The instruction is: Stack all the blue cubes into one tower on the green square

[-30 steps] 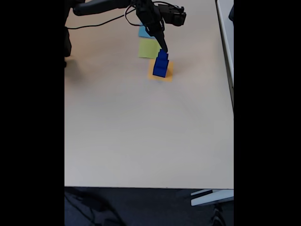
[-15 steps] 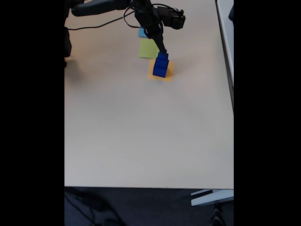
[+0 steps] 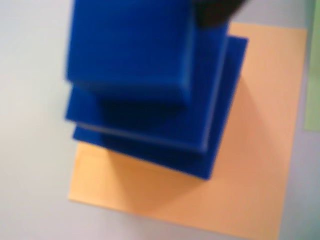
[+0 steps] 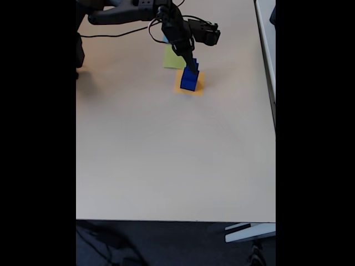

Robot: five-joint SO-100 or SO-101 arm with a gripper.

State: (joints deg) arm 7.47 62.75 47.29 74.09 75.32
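Note:
Three blue cubes stand as one tower (image 4: 189, 81) on an orange paper square (image 4: 198, 89), not on the green square (image 4: 170, 60), which lies just behind and to the left in the fixed view. The wrist view looks down on the small top cube (image 3: 130, 45), the middle cube (image 3: 210, 100) and the large bottom cube (image 3: 227, 115), all on the orange square (image 3: 260, 165). My gripper (image 4: 192, 66) reaches down onto the tower's top. One dark fingertip (image 3: 215, 12) shows beside the top cube. The jaws stand part open.
The green paper shows as a sliver (image 3: 313, 100) at the wrist view's right edge. The arm (image 4: 138, 11) and a black cable (image 4: 111, 34) lie across the table's far end. The table's right edge (image 4: 274, 116) and front edge (image 4: 177, 220) bound a wide bare surface.
The arm has swung forward and the gripper has dropped lower against the tower's top, now covering the light-blue paper behind. The tower has not shifted.

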